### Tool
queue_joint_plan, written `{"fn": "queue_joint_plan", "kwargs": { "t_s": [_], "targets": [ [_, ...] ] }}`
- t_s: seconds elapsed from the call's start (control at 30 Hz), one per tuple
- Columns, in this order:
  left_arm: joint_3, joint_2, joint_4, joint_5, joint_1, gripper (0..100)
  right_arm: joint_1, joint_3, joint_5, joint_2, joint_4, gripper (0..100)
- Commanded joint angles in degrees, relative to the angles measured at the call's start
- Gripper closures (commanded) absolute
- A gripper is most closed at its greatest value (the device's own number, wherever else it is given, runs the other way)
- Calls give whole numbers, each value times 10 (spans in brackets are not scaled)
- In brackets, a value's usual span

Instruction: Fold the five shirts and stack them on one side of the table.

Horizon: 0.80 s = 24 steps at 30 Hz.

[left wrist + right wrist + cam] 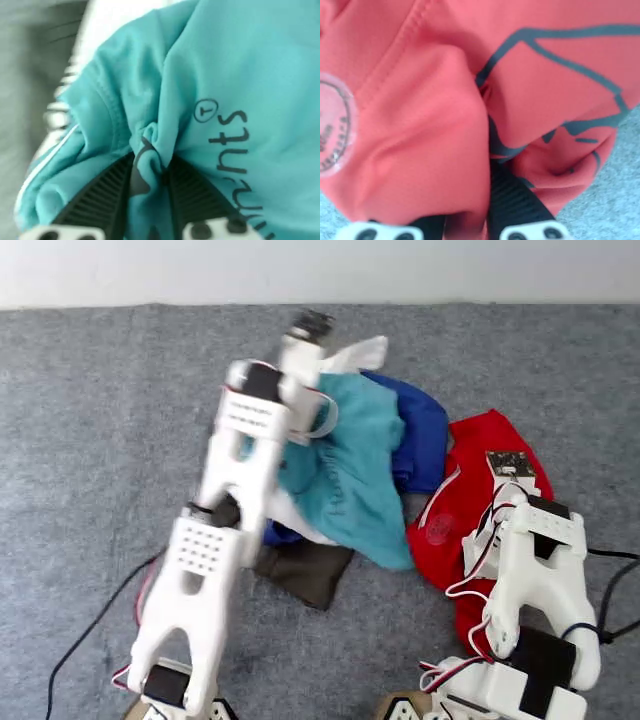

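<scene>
A teal shirt (352,472) hangs from my left gripper (300,430), lifted above the pile at mid table. Up close, the black fingers (107,192) are shut on a pinched fold of the teal shirt (235,75). A red shirt (472,472) lies to the right with my right gripper (497,502) down on it. Its black fingers (512,200) are shut on a ridge of the red shirt (435,120). Beneath the teal shirt lie a blue shirt (423,435), a white shirt (362,352) and a dark brown shirt (305,570).
The grey felt table cover (95,440) stretches bare to the left and at the far right. Cables (95,625) trail from the arm bases at the near edge. A white wall runs along the far edge.
</scene>
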Motion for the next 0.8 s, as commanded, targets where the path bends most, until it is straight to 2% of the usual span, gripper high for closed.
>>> {"fn": "queue_joint_plan", "kwargs": {
  "t_s": [0.0, 0.17, 0.37, 0.5, 0.67, 0.77],
  "targets": [
    [161, -146, 18, -13, -96, 987, -14, 11, -8, 4, -20, 991],
    [325, -303, 17, -20, -205, 987, -15, 11, -8, 4, -20, 991],
    [464, -488, 16, -65, -334, 987, -16, 11, -8, 4, -20, 991],
    [550, -588, 16, -66, -452, 986, -17, 11, -8, 4, -20, 991],
    [596, -633, 16, -80, -627, 985, -17, 11, -8, 5, -20, 991],
    [596, -637, 16, -81, -664, 984, -18, 11, -8, 5, -20, 991]
  ]
}}
